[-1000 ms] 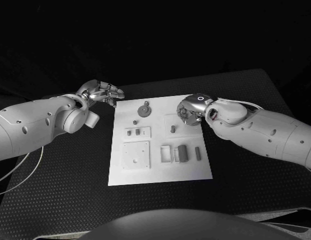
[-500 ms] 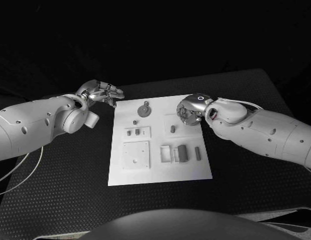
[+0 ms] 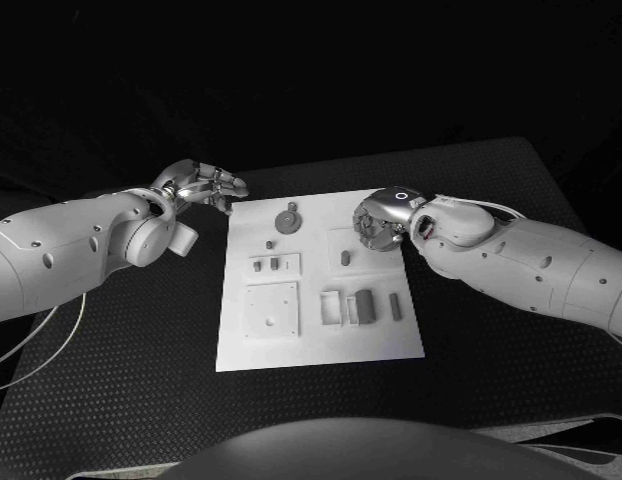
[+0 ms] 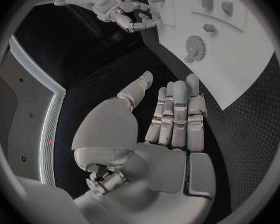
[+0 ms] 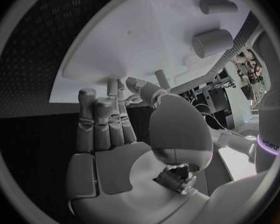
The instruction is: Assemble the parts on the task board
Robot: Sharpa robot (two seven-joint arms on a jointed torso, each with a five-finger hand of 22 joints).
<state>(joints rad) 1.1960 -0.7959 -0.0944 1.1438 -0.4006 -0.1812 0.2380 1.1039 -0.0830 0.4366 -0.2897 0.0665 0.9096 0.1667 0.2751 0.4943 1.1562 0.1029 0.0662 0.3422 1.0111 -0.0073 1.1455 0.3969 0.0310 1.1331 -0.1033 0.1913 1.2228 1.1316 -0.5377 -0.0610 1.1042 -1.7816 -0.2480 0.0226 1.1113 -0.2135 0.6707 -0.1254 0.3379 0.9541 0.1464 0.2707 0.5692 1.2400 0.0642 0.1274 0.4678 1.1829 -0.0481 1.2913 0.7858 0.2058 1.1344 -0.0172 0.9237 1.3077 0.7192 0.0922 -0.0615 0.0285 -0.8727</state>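
Observation:
The white task board [image 3: 318, 335] lies in the middle of the black table. On it are a gear [image 3: 288, 220], small pegs [image 3: 265, 265], a square plate [image 3: 272, 308] and upright blocks [image 3: 366, 303]. My left hand [image 3: 203, 185] hovers off the board's far left corner with its fingers apart and nothing in it; the left wrist view shows its fingers [image 4: 177, 114] straight. My right hand [image 3: 383, 222] hangs over the board's far right part, fingers bent down. In the right wrist view its fingers [image 5: 102, 119] reach toward a thin peg [image 5: 162, 78], and I see nothing held between them.
Black textured table [image 3: 124, 400] surrounds the board on all sides. Two thicker cylinders [image 5: 212, 42] lie on the board beyond the right hand. The left wrist view shows the gear [image 4: 195, 46] and the right hand [image 4: 130, 17] across the board.

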